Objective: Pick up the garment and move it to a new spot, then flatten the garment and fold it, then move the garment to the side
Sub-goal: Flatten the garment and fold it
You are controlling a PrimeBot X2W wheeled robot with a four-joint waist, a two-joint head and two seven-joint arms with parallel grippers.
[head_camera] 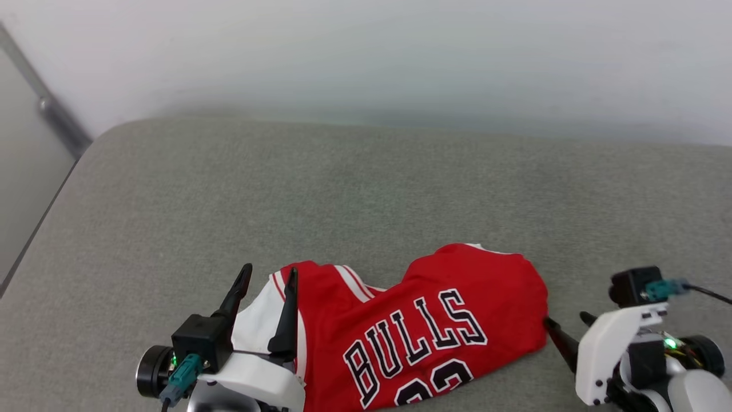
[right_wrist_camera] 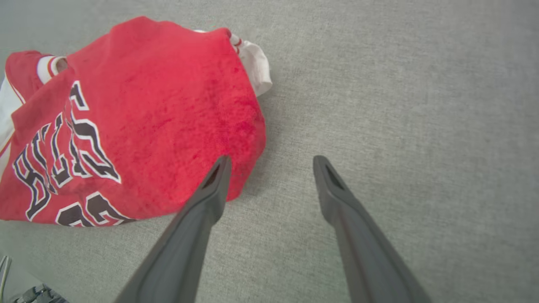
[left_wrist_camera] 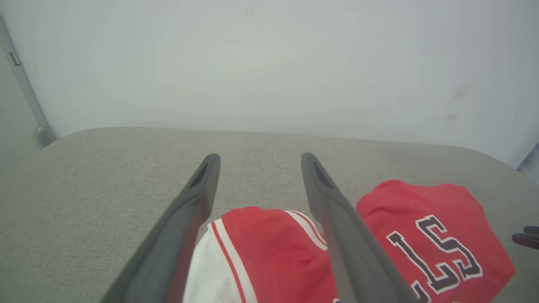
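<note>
grey cushion (head_camera: 366,189) bears crumpled red garment (head_camera: 434,320).

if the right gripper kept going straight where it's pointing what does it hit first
Probably the grey cushion right beside the jersey: the open right gripper aims down at bare fabric. One finger overlaps the jersey's edge, so it may catch cloth first; depth is unclear.

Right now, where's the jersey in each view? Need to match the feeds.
Head: jersey at bottom centre, cut by the bottom edge, between left claw and right claw.
Left wrist: lower right, partly behind the claw's fingers.
Right wrist: upper left, cut by the left edge.
Shared landmark: BULLS lettering; the left wrist view catches just its last letters.
</note>
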